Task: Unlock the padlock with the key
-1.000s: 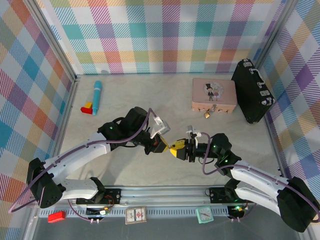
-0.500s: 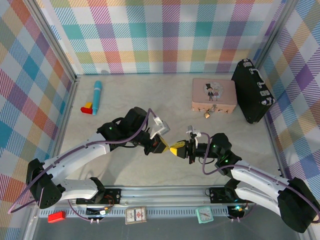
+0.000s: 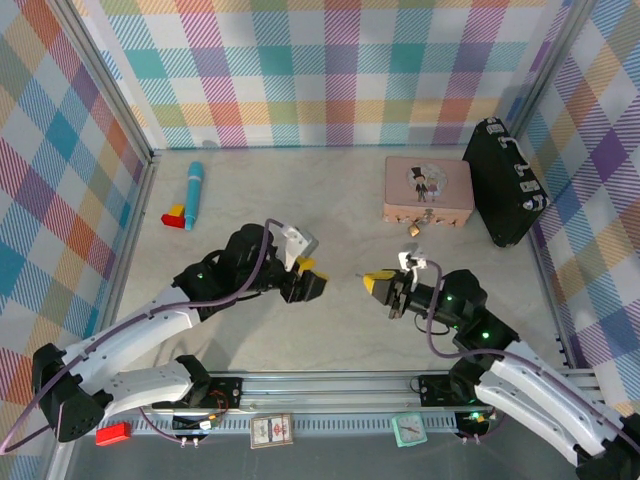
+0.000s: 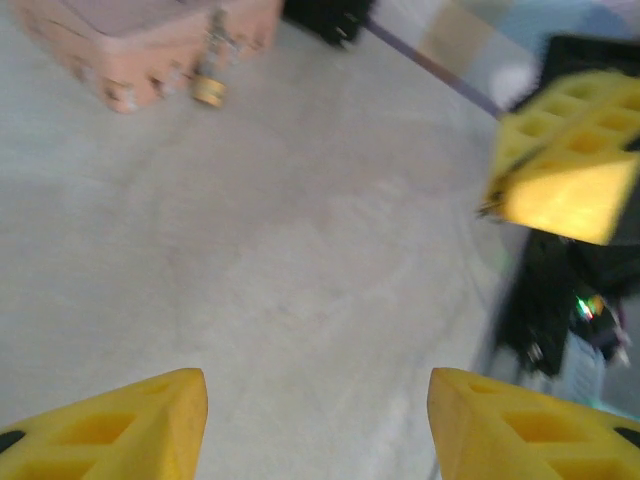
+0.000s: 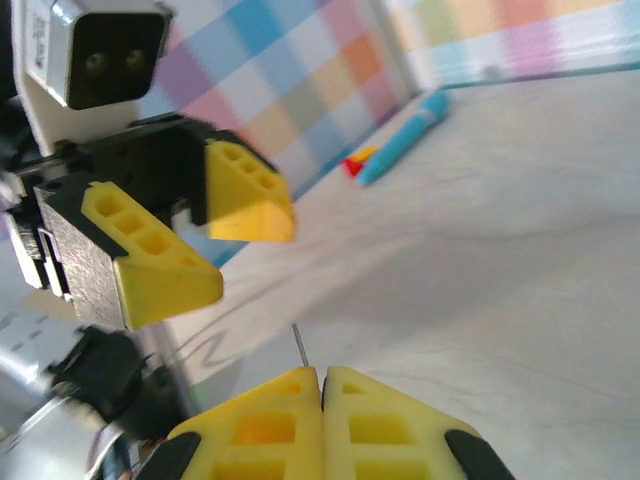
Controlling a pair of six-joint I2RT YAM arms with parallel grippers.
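Right gripper (image 5: 322,385) pinched the key (image 5: 300,345)
Its fingers pressed together on it; left gripper (image 4: 315,420) stood spread, holding nothing.

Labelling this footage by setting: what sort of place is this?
Probably a robot test cell in a lab, not a home. Plaid panels wall in a small tabletop, an aluminium mounting rail runs along its near edge, and unrelated props sit about, such as a pink tin and a black case.

Tiny brass padlock (image 3: 413,230) sits right up against the near side of the pink rectangular tin (image 3: 428,190), black hard case (image 3: 505,180) just right of it. Blue plastic pen (image 3: 193,193) and red-yellow block (image 3: 175,215) are side by side, way over left.
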